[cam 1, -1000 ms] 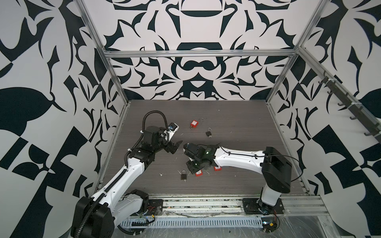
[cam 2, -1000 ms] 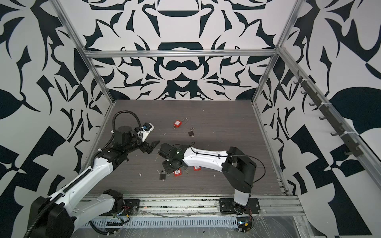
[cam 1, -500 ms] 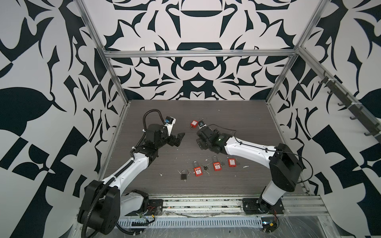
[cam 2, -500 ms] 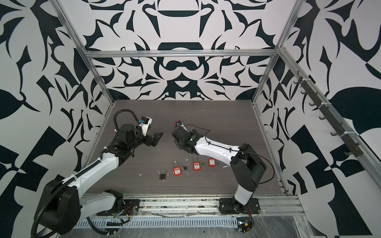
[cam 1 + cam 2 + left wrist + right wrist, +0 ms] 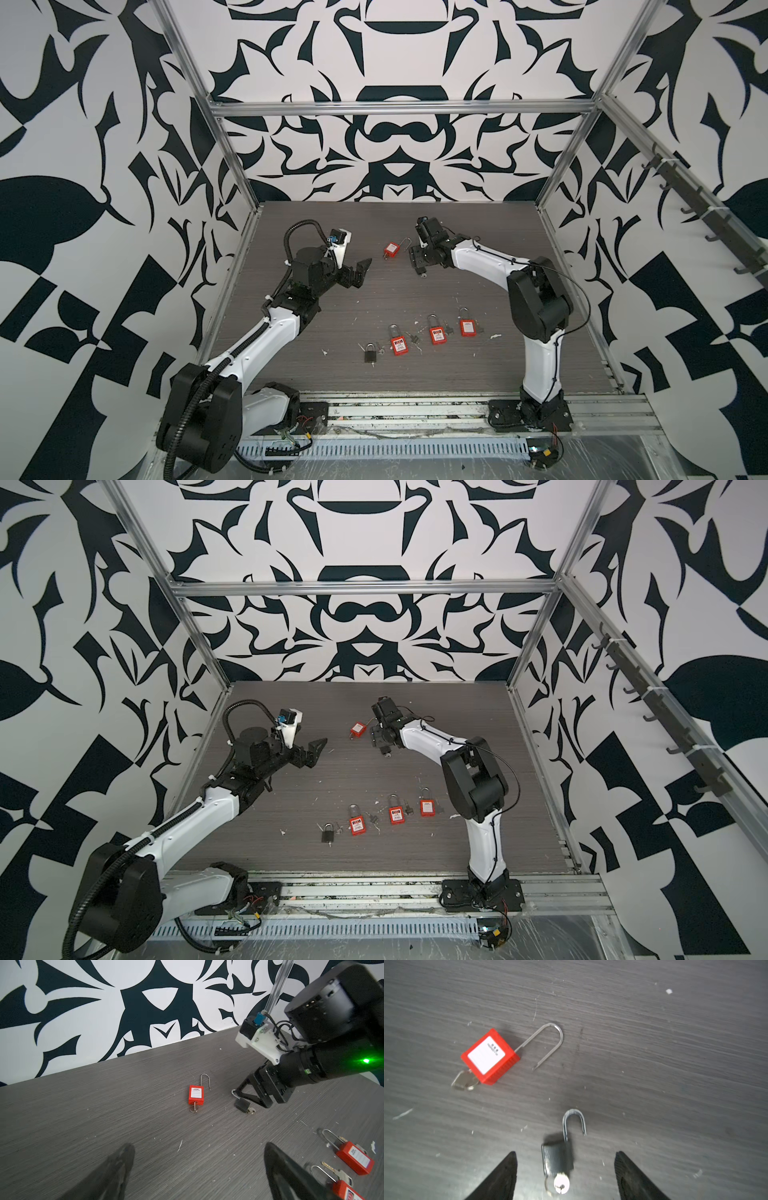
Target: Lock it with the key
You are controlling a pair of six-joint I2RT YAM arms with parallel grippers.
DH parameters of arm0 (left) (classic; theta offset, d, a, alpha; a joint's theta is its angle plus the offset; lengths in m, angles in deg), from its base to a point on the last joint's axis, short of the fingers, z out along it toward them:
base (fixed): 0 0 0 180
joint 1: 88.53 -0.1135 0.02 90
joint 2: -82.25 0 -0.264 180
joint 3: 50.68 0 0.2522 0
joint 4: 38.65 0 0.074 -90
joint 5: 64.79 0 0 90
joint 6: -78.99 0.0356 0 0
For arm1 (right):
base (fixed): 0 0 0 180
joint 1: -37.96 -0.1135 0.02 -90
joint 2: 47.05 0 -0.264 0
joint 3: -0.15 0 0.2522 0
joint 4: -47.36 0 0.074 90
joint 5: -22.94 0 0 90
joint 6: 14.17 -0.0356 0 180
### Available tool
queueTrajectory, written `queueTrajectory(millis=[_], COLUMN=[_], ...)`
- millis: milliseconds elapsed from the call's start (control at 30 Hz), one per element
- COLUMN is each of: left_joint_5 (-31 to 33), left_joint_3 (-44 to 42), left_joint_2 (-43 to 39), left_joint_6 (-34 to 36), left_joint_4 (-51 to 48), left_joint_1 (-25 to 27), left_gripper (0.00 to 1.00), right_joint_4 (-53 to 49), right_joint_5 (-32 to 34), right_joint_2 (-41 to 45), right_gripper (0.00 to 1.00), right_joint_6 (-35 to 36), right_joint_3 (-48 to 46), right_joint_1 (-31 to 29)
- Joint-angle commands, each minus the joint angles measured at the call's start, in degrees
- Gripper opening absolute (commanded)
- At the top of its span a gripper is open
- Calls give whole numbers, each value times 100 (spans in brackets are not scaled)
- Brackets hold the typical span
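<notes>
Grey bench (image 5: pixel 316 374), patterned walls. In a top view the black padlock (image 5: pixel 422 272) lies at four o'clock from the red padlock (image 5: pixel 391 248), under my right pincer (image 5: pixel 419 266). Left wrist: my left pincer (image 5: pixel 198 1146) gapes, empty. Right wrist: my released fingers straddle the lock without touching it, and closing skewed could knock its key (image 5: pixel 561 1183) out.

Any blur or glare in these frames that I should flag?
Right wrist view: the black padlock between the fingers of the right gripper is smeared, the red padlock beside it sharper. Left wrist view: the left gripper looks soft, and a green light flares on the right arm. Both top views: evenly lit, no glare.
</notes>
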Motion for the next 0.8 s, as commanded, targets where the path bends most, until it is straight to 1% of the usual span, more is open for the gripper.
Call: queueTrajectory(millis=[0, 67, 133, 200, 267, 433, 533, 667, 767], left_joint_5=[46, -13, 25, 30, 21, -107, -125, 69, 202], left_joint_3=[240, 253, 262, 276, 304, 450, 521, 635, 739], left_joint_2=[-144, -180, -202, -194, -159, 64, 206, 306, 364], left_joint_6=[35, 220, 318, 394, 386, 277, 242, 119, 19], left_joint_4=[-257, -314, -383, -462, -530, -557, -537, -580, -727], left_joint_1=[-21, -21, -21, -21, -22, -21, -21, -21, -12], left_gripper=[99, 99, 99, 99, 99, 99, 100, 99, 100], right_joint_4=[-388, -552, -504, -533, -655, -582, -623, -834, -841], right_joint_5=[-315, -365, -406, -438, -438, -425, -451, -627, -794], right_joint_2=[-199, -332, -365, -397, -369, -214, -299, -424, -406], right_gripper=[74, 72, 71, 67, 66, 64, 62, 59, 54], right_joint_6=[-73, -99, -163, -213, -240, -372, -198, -1, 25], right_joint_3=[557, 639, 570, 534, 483, 95, 56, 118, 36], right_joint_1=[-18, -20, -23, -28, -31, -33, -17, 27, 118])
